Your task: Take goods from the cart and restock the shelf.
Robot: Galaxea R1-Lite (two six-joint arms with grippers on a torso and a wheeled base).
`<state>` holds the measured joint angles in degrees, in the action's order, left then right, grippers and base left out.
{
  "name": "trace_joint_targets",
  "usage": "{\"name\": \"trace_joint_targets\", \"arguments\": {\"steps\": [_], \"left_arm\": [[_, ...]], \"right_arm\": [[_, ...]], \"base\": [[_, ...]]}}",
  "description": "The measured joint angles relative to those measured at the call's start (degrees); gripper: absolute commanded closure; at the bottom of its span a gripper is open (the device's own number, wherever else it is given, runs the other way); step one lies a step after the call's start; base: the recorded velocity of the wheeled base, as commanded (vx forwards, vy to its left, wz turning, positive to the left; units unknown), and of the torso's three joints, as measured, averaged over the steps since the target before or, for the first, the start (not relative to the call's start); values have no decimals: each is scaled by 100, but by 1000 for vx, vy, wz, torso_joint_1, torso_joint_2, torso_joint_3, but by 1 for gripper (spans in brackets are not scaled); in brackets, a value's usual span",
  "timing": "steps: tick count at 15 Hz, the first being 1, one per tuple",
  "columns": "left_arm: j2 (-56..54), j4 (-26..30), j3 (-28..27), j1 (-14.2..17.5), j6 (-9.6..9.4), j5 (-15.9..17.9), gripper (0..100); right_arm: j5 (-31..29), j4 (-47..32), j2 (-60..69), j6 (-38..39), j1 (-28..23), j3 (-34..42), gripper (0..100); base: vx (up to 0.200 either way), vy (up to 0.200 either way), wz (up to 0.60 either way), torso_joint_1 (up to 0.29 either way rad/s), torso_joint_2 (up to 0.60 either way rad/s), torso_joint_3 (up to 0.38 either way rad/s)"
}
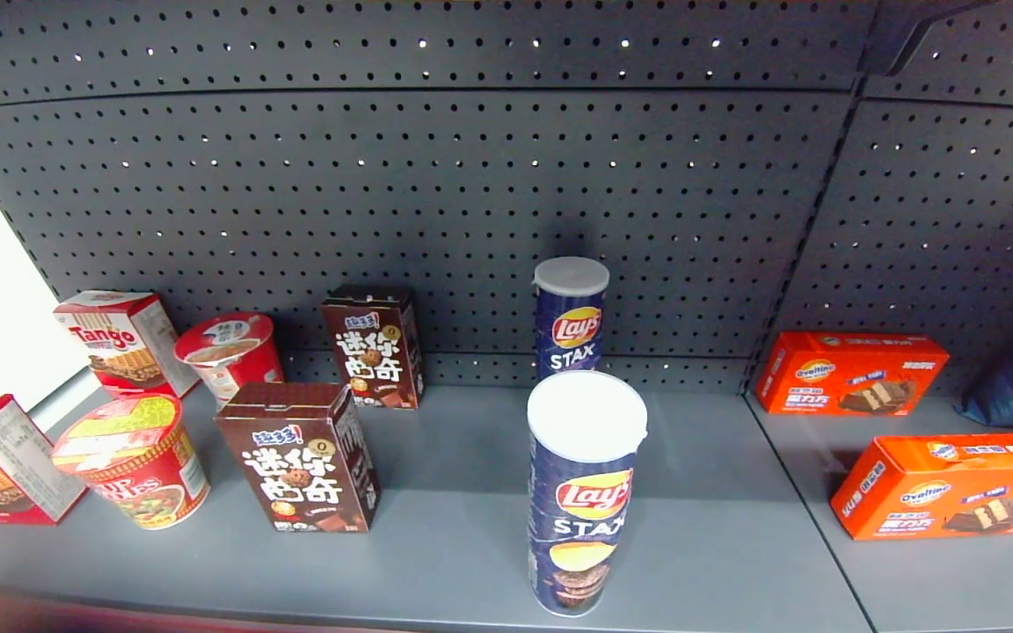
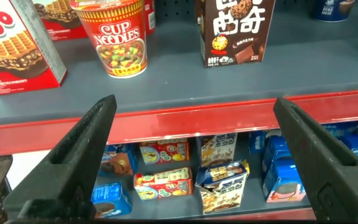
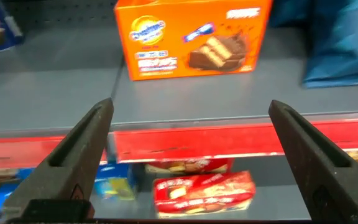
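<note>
We face the shelf, an orange box at four o'clock, a can at six, left gripper and right gripper spread empty before its edge (between loads, we judge), so next comes fetching goods from the cart.

Printed labels on chip cans, boxes, cups

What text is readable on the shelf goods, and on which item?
"Lay's STAX": front chip can, rear chip can.
"Tango": rear wafer box.
"CUP NOODLES": front noodle cup.
"迷你曲奇": front brown box, rear brown box.
"Ovaltine": front orange box, rear orange box.
Fine print, lower-shelf packs: too blurred.
</note>
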<state>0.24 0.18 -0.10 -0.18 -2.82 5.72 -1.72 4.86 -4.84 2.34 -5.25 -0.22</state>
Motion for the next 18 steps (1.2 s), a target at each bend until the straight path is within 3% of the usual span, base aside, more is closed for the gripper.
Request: {"name": "trace_joint_targets", "arguments": {"steps": [2,5,10,14,18], "left_arm": [[2,0,0,0,2,0,0],[2,-2,0,0,0,0,0],[0,-2,0,2,0,-2,0],[-4,-5,0,7,0,-6,0],[-4,6,0,11,6,-9,0]], "right_arm": [[9,99,0,72,2,11,0],[243,-507,-1,-51,-6,15,0],[232,-496,-4,-141,-118,12,0],[234,-500,140,-169,521,12,0],[232,-460,391,-190,535,17,0]], "base": [[0,0,0,0,0,0],[0,0,0,0,0,0],[0,0,0,0,0,0],[0,0,0,0,0,0],[0,0,0,0,0,0]]}}
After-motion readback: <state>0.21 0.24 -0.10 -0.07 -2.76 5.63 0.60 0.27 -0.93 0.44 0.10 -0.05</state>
